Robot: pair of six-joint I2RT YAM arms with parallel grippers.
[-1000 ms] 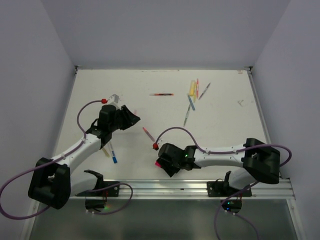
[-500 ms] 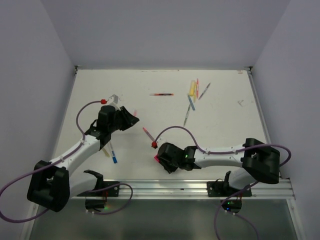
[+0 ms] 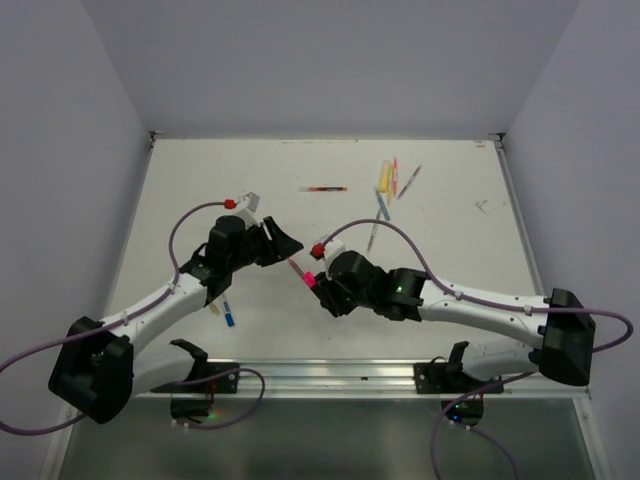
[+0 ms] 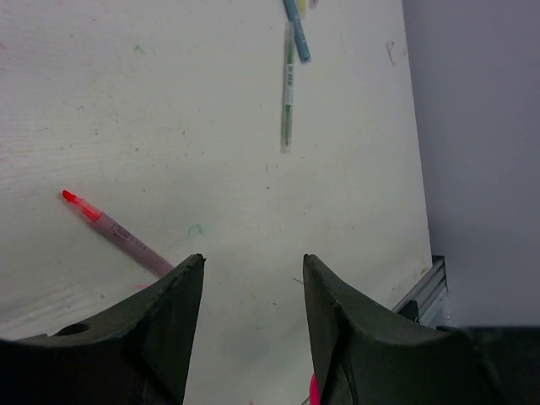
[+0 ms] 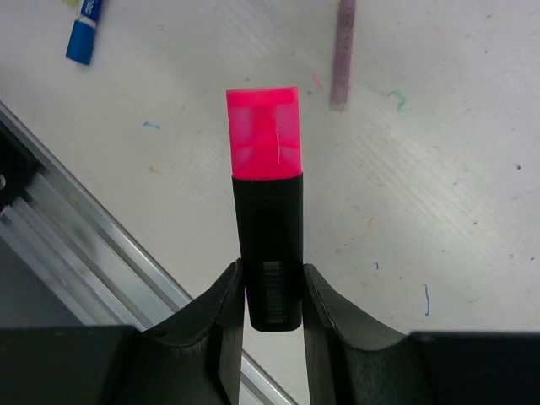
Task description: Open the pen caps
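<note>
- Grip on the pink highlighter (image 5: 266, 219) comes nearest. The right end effector (image 5: 270, 274) is clamped narrow around its black barrel, low down. The pink cap (image 5: 263, 131) sticks out free above the counter (image 5: 439, 169).
- The hold sits far from the cap, so a pull could lever or slide the barrel through the pads instead of popping the cap off.
- Just beyond, the left end effector (image 4: 253, 261) stands wide with nothing between its jaws, near the cap but not touching it. Closing off-centre could knock the highlighter askew or pinch the barrel rather than the cap.
- A freed cap could drop and roll among the loose pens.
- Count from the top view:
  - one held highlighter
  - one blue-tipped pen (image 3: 228, 318) by the left arm
  - one pink pen (image 3: 295, 267) on the counter between the end effectors
  - one red-and-black pen (image 3: 326, 188) farther out
  - about five pens in the far cluster (image 3: 385, 185), too bunched to be sure
</note>
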